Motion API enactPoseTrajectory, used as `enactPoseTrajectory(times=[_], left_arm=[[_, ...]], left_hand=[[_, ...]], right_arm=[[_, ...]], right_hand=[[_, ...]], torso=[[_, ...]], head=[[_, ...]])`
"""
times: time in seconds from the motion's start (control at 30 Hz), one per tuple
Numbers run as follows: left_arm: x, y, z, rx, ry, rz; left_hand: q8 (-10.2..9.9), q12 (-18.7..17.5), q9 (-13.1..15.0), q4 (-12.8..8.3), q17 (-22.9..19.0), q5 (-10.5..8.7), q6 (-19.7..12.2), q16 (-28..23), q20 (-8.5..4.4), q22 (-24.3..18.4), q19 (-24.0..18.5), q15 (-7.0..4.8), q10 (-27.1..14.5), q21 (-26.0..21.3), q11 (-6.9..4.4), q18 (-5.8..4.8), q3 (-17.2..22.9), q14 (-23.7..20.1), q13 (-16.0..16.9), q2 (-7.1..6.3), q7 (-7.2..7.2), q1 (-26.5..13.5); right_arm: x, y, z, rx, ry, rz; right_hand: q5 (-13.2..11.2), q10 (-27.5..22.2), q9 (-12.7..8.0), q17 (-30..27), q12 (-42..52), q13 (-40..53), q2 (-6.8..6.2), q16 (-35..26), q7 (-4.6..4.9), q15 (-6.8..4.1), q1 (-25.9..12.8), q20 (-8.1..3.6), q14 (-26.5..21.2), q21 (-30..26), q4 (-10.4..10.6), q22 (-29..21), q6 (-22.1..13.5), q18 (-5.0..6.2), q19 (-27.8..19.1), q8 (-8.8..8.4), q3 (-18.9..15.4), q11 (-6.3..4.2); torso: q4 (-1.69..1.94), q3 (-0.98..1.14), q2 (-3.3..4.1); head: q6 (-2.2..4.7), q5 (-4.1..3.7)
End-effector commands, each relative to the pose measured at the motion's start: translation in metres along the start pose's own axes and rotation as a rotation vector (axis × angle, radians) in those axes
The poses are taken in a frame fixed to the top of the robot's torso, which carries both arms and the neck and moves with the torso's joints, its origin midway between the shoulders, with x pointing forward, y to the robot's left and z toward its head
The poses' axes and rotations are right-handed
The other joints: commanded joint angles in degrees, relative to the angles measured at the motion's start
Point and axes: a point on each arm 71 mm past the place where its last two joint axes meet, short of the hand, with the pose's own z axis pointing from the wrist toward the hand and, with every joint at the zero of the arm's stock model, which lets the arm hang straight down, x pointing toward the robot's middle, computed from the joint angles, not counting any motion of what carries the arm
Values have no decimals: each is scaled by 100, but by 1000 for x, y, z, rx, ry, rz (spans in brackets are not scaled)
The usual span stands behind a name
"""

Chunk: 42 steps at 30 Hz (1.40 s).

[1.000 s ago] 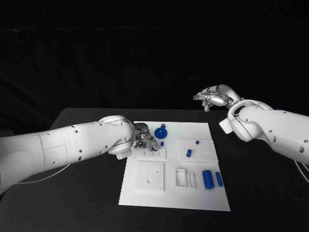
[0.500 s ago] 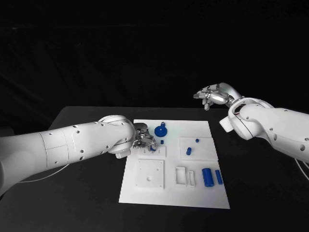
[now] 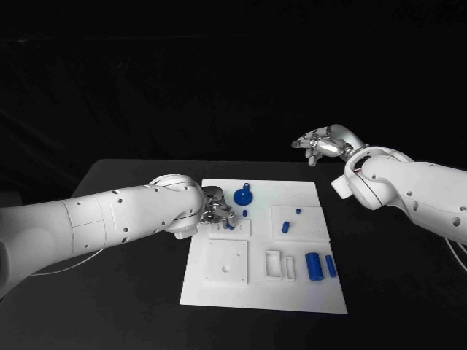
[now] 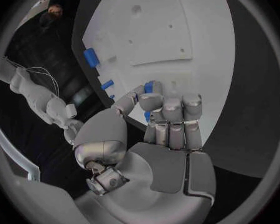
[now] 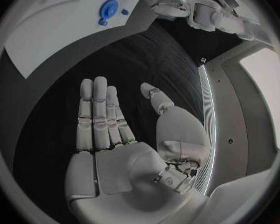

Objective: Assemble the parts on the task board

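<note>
Barely any change since a second ago: left robot hand (image 3: 219,216) keeps pinching small blue part (image 4: 148,87) over task board (image 3: 297,292); right robot hand (image 3: 319,146) stays partly open, idle. We reckon insertion's pending.

This looks like a robot test lab: a black surface (image 3: 128,292) with dark curtains behind it, and a white task board (image 3: 297,306) with small blue parts (image 3: 312,268).

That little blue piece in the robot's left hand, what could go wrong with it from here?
The left hand pinches the small blue part only at its fingertips, so it might slip and drop onto the task board. The hand's fingers also hide much of the spot beneath it in the head view, so placing could miss. The blue gear sits close by and could get nudged.
</note>
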Motion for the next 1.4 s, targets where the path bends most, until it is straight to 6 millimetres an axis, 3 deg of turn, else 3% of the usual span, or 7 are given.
enactPoseTrajectory(times=[0.03,0.33,0.57,0.87,1.4], left_arm=[[0,0,1,3,6,16],[0,2,1,0,0,34],[1,4,1,-5,15,35],[7,5,3,-5,26,29],[8,5,3,-7,31,24]], left_hand=[[21,40,10,178,-7,-27,543,31,-640,7,44,-422,-290,36,-261,170,268,225,-6,52,-482,-19],[21,47,17,185,-15,-65,540,36,-638,9,39,-421,-292,37,-260,171,279,220,-12,42,-481,-26],[23,58,26,185,-23,-36,539,46,-636,11,37,-422,-294,41,-261,171,296,217,-18,67,-482,-37],[27,75,38,205,-32,-35,542,62,-630,14,35,-422,-295,45,-261,168,291,216,-25,92,-482,-97],[27,82,43,214,-39,-45,540,68,-628,14,32,-422,-299,45,-261,167,293,211,-30,104,-482,-128]], right_arm=[[0,0,0,5,7,2],[0,0,1,7,8,2],[2,1,2,12,12,1],[3,1,3,11,15,-1],[4,1,4,13,17,-3]], right_hand=[[20,-48,-7,10,33,-13,33,-38,72,29,-16,44,14,-25,13,2,3,158,7,26,-25,1],[23,-66,-9,20,44,-37,33,-56,73,32,-8,55,10,-33,14,4,3,165,-3,31,-25,3],[24,-91,-11,31,55,-61,36,-77,75,36,-1,68,1,-44,16,6,6,171,-17,37,-24,6],[27,-106,-14,42,69,-82,38,-93,77,40,5,79,-5,-52,18,9,6,176,-28,42,-25,8],[24,-124,-17,55,86,-106,38,-110,80,44,6,92,-10,-59,20,13,3,182,-39,45,-31,11]], torso=[[-5,-2,-2],[6,4,-1],[-5,10,0],[3,1,1],[5,9,-3]], head=[[-5,-5],[-21,-11],[-37,9],[-52,-12],[-60,0]])
